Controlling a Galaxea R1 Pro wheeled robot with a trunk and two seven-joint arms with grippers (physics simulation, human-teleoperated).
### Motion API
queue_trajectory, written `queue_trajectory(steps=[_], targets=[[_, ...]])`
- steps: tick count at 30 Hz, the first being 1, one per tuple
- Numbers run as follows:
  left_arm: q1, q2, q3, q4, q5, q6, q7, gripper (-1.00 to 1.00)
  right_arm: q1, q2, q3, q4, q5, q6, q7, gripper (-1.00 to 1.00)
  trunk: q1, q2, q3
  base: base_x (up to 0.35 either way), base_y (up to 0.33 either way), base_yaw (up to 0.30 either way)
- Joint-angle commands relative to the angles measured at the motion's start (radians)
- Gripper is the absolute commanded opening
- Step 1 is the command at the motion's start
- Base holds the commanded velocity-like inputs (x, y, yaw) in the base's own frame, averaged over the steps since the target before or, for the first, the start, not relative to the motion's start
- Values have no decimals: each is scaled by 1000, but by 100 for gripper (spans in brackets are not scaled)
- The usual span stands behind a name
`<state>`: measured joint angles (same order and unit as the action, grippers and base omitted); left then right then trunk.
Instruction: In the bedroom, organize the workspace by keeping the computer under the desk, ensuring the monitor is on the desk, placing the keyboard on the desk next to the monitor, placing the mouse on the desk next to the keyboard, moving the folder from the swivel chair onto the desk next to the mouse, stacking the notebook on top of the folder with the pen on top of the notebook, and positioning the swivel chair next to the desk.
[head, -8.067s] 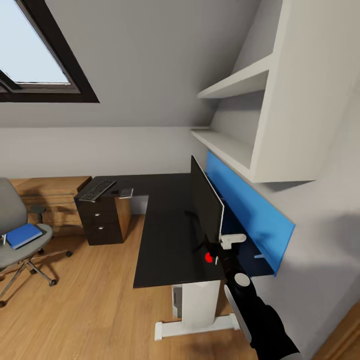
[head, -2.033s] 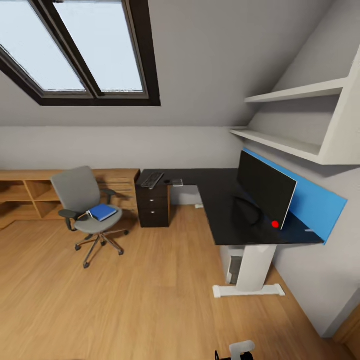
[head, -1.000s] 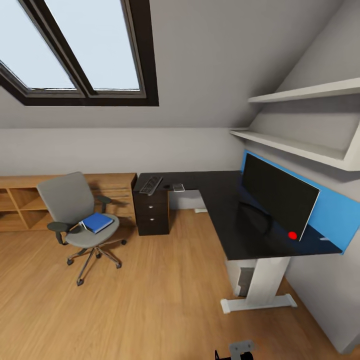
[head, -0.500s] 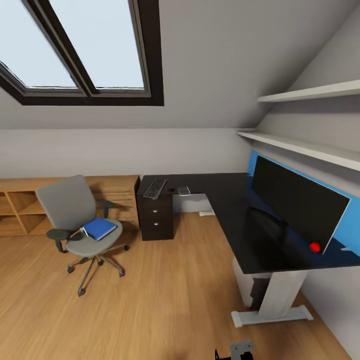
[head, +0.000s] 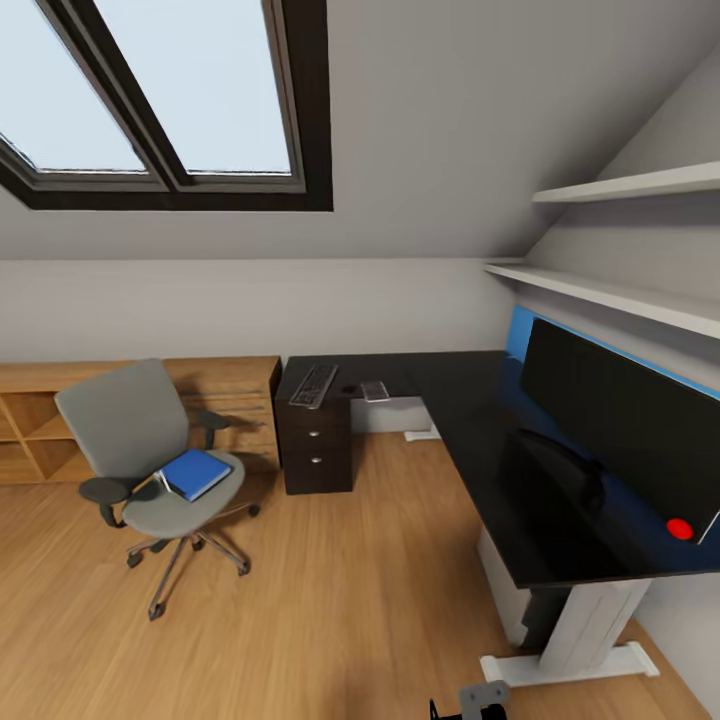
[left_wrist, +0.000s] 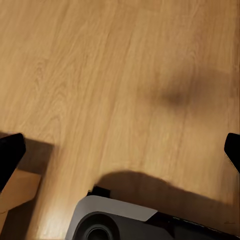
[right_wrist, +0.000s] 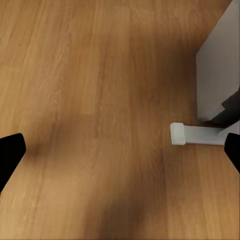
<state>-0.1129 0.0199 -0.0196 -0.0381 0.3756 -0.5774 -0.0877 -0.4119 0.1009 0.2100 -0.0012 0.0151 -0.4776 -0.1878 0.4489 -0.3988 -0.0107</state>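
One swivel chair (head: 150, 470) at lower left carried one folder (head: 195, 473). One keyboard (head: 314, 385) and one monitor (head: 625, 425) sat on the counter (head: 470, 440). Both tools (left_wrist: 120, 150) (right_wrist: 120, 150) were released, fingers spread wide.

Folder (head: 194, 473) on swivel chair (head: 150, 455), left of desk (head: 470, 420); keyboard (head: 314, 385) on desk's far-left end; monitor (head: 620, 420) on right.

Glossy black desk (head: 470, 440), grey cloth swivel chair (head: 140, 450) on chrome legs, smooth wood-plank floor (head: 330, 600).
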Motion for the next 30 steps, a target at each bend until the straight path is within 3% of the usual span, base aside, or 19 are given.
queue_trajectory(steps=[1, 15, 30], targets=[[-1, 0, -2, 1, 11, -2, -9, 100, -1, 0, 8, 1, 2, -1, -9, 100, 1, -1, -1, 335, 32, 0], [-1, 1, -2, 1, 11, -2, -9, 100, -1, 0, 8, 1, 2, -2, -9, 100, 1, -1, -1, 339, 63, 4], [-1, 2, -2, 1, 12, -2, -9, 100, -1, -1, 8, 1, 2, -3, -9, 100, 1, -1, -9, 340, 2, 124]])
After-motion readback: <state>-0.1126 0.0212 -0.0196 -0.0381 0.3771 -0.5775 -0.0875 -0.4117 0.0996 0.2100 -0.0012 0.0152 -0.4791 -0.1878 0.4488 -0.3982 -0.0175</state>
